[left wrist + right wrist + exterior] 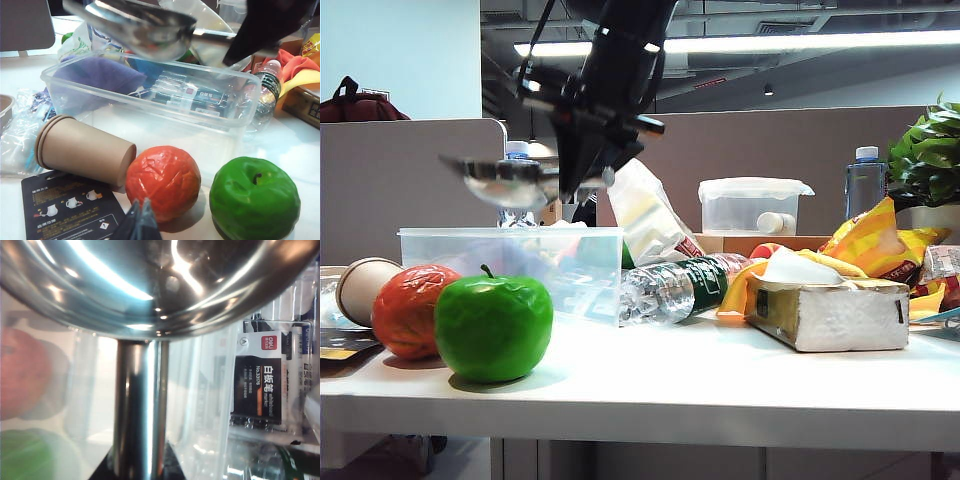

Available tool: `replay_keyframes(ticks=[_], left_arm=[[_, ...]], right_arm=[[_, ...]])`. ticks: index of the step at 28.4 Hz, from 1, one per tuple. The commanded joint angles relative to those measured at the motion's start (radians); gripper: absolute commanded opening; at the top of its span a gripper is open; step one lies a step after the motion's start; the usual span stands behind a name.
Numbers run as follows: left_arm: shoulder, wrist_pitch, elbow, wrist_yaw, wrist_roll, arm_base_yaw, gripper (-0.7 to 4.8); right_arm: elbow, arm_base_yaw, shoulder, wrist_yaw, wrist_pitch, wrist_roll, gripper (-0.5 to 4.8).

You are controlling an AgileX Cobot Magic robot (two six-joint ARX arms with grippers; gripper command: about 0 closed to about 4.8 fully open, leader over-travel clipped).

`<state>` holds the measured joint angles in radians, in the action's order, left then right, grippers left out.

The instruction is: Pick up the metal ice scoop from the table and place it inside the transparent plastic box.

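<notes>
The right hand [588, 185] is hanging above the box [510, 265] and is grasping the scoop [505, 180] by its handle, with the bowl sticking out level to the side. In the right wrist view the handle [137, 410] is running straight down into the closed fingers, so the grip is looking firm. The scoop is in the air over the box, not yet inside it and touching nothing.

The left hand [140, 222] is low over the front of the counter [720, 390], just beside the red ball [162, 180]. Only its two dark tips are showing, close together with nothing between them; I judge it as clenched and empty.

What could go wrong: if the scoop is dropped from this height, it may bounce on the bottom or strike the rim and fall out. The long bowl is also reaching toward the edge of the box, so a release too far to that side may leave it hanging on the wall. The light box may slide if the scoop is pushing against it.
</notes>
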<state>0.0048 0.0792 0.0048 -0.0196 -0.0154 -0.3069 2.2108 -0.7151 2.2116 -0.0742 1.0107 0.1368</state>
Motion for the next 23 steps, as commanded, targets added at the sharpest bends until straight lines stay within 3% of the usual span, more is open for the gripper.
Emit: replay_keyframes(ticks=[1, 16, 17, 18, 19, 23], left_arm=[[0.000, -0.006, 0.002, -0.003, 0.004, 0.034, -0.05], [0.000, -0.006, 0.002, -0.003, 0.004, 0.066, -0.05], [0.000, -0.006, 0.002, -0.003, 0.004, 0.066, -0.05], [0.000, -0.006, 0.002, -0.003, 0.004, 0.066, -0.05], [0.000, -0.006, 0.002, -0.003, 0.004, 0.066, -0.05], [0.000, -0.006, 0.002, -0.003, 0.004, 0.062, -0.05]], right_arm=[[0.027, -0.007, 0.039, 0.016, -0.002, 0.045, -0.09], [0.027, -0.034, 0.121, 0.020, -0.063, 0.054, 0.03], [0.027, -0.034, 0.121, 0.020, -0.067, 0.054, 0.39], [0.027, -0.035, 0.121, 0.021, -0.069, 0.054, 1.23], [0.029, -0.035, 0.121, 0.021, -0.067, 0.053, 1.63], [0.082, -0.035, 0.120, 0.031, 0.003, 0.046, 2.77]])
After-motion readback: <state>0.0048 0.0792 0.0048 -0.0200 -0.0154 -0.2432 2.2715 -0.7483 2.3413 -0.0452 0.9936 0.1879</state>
